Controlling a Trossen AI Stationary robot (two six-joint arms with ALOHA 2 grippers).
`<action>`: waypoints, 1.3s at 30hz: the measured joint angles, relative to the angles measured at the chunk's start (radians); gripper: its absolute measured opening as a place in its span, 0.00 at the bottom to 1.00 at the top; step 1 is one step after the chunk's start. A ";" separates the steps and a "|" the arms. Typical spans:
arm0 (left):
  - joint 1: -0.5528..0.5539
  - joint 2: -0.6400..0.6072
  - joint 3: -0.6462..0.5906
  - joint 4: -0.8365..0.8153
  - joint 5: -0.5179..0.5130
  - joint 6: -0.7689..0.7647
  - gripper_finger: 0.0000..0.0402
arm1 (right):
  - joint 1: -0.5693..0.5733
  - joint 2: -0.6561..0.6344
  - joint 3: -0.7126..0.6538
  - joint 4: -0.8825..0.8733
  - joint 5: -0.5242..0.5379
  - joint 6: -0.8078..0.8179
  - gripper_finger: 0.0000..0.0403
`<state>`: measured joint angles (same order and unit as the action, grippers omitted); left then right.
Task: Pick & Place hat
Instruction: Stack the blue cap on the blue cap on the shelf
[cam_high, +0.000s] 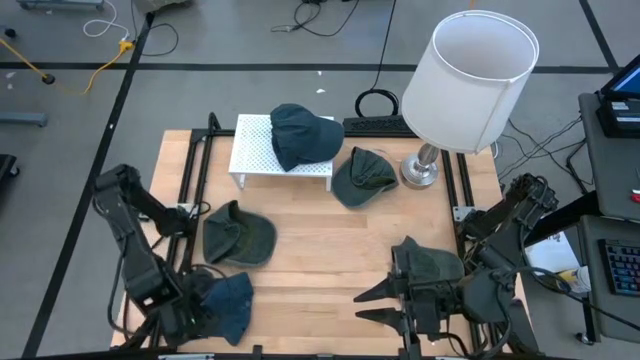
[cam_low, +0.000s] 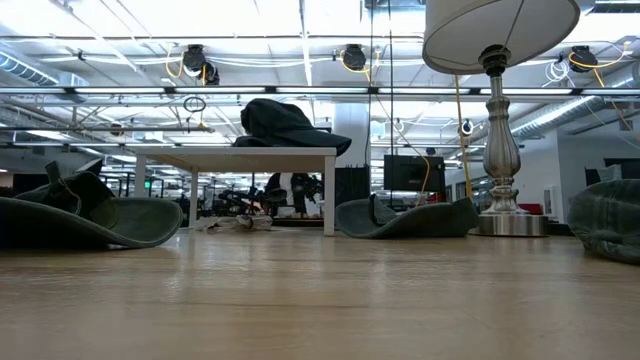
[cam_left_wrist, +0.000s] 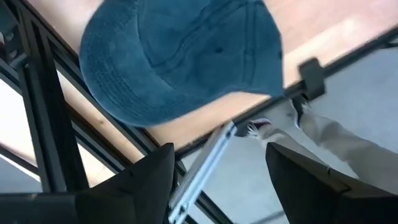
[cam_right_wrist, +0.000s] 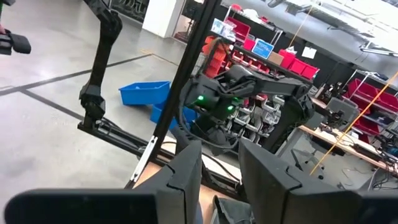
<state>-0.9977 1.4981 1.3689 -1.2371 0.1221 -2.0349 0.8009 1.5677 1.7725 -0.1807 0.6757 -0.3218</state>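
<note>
Worktop (cam_high: 320, 250): wooden surface inside a dark frame; five hats, a rack and a lamp stand on it.
Blue hat (cam_high: 225, 305): lies at the front left corner, overlapping the front edge.
Left gripper (cam_left_wrist: 217, 171): just off the front left corner beside the blue hat; fingers spread, nothing between them.
Right gripper (cam_right_wrist: 221, 171): high above the front edge, right of centre; narrow gap between the fingers, nothing visibly held.
Hat at right gripper (cam_high: 432, 265): dark green, near the front right corner.
Olive hat (cam_high: 238, 238): left half, mid-depth.
White rack (cam_high: 255, 150): rear edge, left of centre; a dark hat (cam_high: 303, 135) rests on top.
Green hat (cam_high: 362, 176): between rack and lamp.
Lamp (cam_high: 468, 80): rear right corner, white shade, metal base.
</note>
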 joint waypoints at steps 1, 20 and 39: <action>0.000 0.014 0.000 -0.005 0.000 -0.003 0.62 | 0.000 0.000 0.000 0.000 0.000 0.000 0.25; 0.043 0.117 -0.145 0.013 0.019 -0.041 0.51 | 0.000 0.000 0.000 -0.033 0.000 0.006 0.25; 0.076 0.117 -0.356 0.244 0.061 -0.034 0.44 | -0.001 0.000 -0.126 0.113 0.000 -0.042 0.25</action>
<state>-0.9213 1.6146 1.0134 -0.9928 0.1833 -2.0688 0.8001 1.5677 1.6462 -0.0676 0.6753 -0.3636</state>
